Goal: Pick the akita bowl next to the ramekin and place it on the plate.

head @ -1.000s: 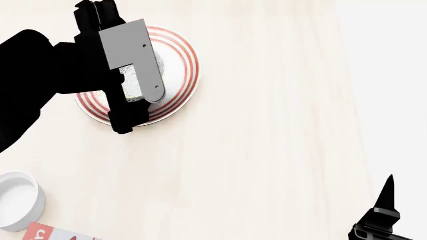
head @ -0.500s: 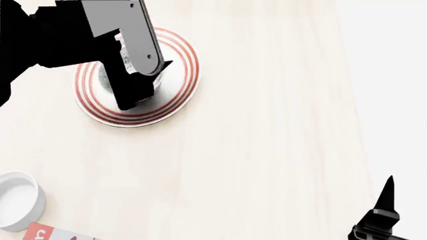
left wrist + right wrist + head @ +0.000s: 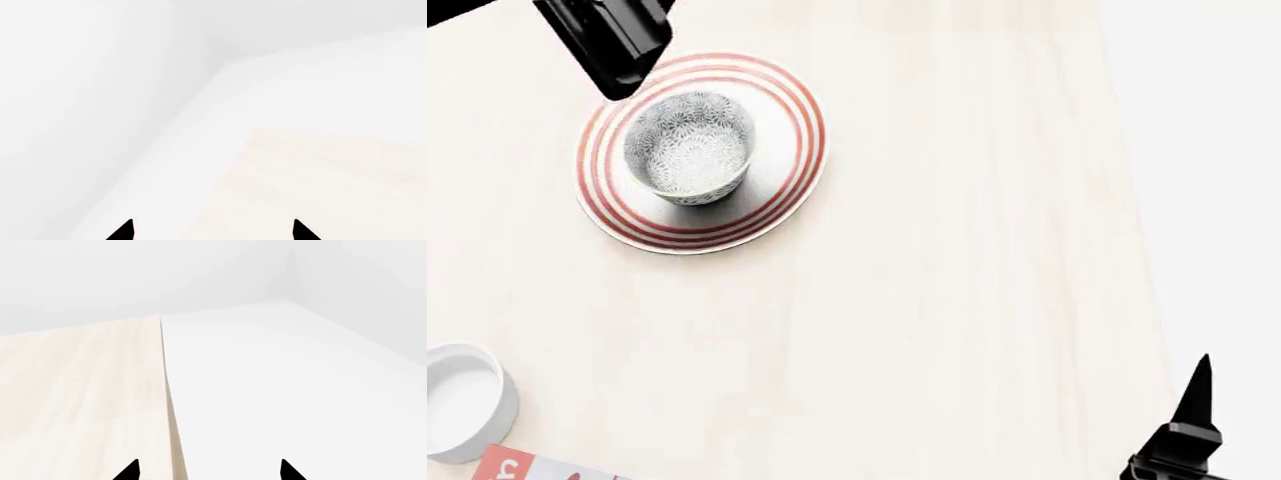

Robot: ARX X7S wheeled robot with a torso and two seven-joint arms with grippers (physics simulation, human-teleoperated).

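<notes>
lifted clear since a second ago, the black left gripper point(image 3: 211, 231), fingers apart and empty, leaves the speckled grey-and-white akita bowl point(image 3: 689, 147) upright on the red-ringed white plate point(image 3: 785, 190); placing looks done, only retreat remains.

The akita bowl point(image 3: 689, 147), grey-and-white speckled inside and out, is seen upright on the plate point(image 3: 787, 170), set slightly left of its centre. The white, red-ringed plate is laid flat at the far left of the table. The plain white ramekin point(image 3: 465, 401) is left upright at the near left edge, well apart.
</notes>
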